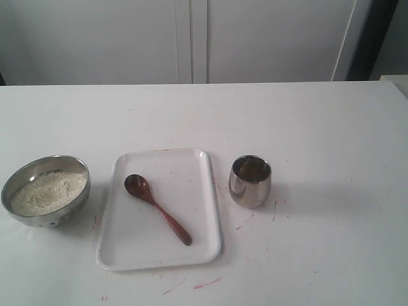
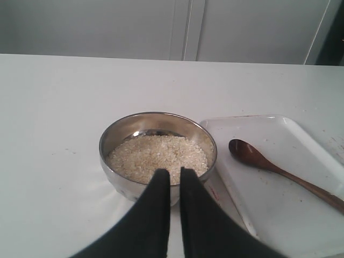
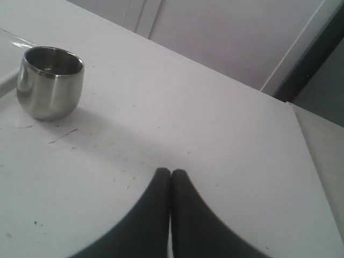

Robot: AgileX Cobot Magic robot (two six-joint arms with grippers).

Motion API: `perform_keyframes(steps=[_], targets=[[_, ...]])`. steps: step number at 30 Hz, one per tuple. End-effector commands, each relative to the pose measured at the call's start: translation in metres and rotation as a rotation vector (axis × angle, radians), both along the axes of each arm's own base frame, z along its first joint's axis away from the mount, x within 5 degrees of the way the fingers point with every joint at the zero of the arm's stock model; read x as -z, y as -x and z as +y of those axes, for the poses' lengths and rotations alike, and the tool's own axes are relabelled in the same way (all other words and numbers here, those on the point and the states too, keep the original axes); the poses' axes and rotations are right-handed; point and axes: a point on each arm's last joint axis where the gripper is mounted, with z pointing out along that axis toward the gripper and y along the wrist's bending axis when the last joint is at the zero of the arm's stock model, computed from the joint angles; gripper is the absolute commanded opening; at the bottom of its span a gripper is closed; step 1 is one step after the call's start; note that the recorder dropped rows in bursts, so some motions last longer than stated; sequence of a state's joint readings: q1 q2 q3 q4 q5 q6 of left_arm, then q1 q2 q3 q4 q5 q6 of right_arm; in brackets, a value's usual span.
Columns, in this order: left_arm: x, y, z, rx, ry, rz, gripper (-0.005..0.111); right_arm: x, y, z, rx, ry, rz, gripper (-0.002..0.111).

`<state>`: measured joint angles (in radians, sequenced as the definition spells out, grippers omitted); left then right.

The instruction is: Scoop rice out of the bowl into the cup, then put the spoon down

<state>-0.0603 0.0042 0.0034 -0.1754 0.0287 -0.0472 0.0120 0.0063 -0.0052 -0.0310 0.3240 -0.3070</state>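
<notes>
White tabletop (image 1: pixel 319 127): bowl (image 2: pixel 156 114) just beyond narrow, empty left pincer (image 2: pixel 174 174); cup (image 3: pixel 51 88) well off closed right pincer (image 3: pixel 171 173)

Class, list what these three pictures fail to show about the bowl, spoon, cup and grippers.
- Cup: in the exterior view its inside is dark and reflective, so any rice inside cannot be made out.
- Spoon: in the left wrist view the handle's end is cut off by the picture's edge.
- Bowl: in the left wrist view its near wall is hidden behind the left gripper.
- Left gripper and right gripper: both are outside the exterior view.
</notes>
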Motion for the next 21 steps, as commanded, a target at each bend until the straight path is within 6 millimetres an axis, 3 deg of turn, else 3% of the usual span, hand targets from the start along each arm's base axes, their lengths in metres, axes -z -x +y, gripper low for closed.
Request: perform_keyframes(steps=[1, 21], targets=[[-0.0018, 0.0006, 0.0000, 0.002, 0.012, -0.012, 0.014, 0.0008, 0.0003, -0.0037, 0.062, 0.018, -0.008, 0.000], [-0.0018, 0.0006, 0.0000, 0.002, 0.012, -0.012, 0.014, 0.0021, 0.0007, -0.0049, 0.083, 0.018, 0.007, 0.000]])
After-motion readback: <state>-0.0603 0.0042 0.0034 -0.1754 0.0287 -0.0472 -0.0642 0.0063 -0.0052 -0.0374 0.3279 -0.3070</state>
